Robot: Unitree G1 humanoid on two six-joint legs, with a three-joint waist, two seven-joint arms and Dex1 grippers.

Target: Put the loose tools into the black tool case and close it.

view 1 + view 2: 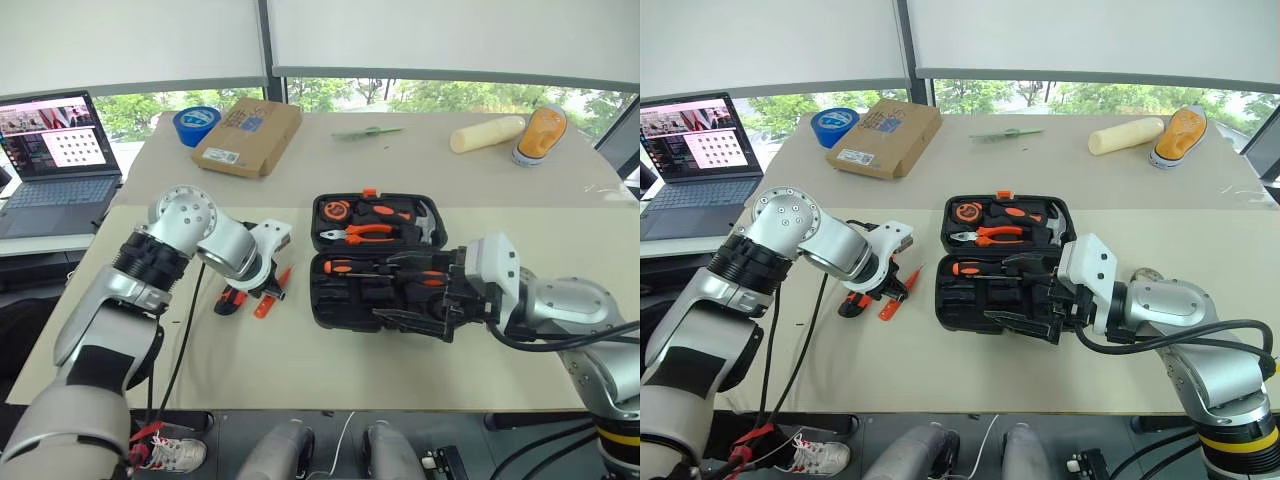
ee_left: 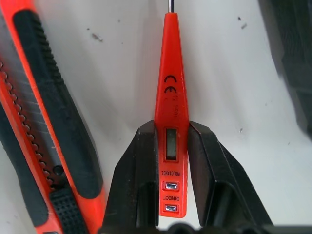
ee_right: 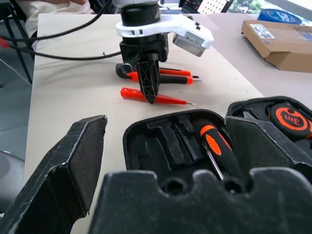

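Observation:
The slim orange tester screwdriver (image 2: 171, 97) lies on the white table left of the black tool case (image 1: 330, 305). My left gripper (image 2: 171, 129) points down at it, and both fingers press against its sides. A black-orange utility knife (image 2: 44, 122) lies right beside it. The case stands open, with pliers (image 1: 362, 232) in its far half and a black-and-orange screwdriver (image 3: 214, 141) in its near half. My right gripper (image 1: 405, 292) hovers over the near half, its fingers wide apart and holding nothing.
At the back left are a laptop (image 1: 50, 150), a blue tape roll (image 1: 197, 123) and a brown cardboard box (image 1: 248, 135). A cream roll (image 1: 487, 133) and an orange bottle lie at the back right. A cable (image 1: 185, 330) runs beside my left arm.

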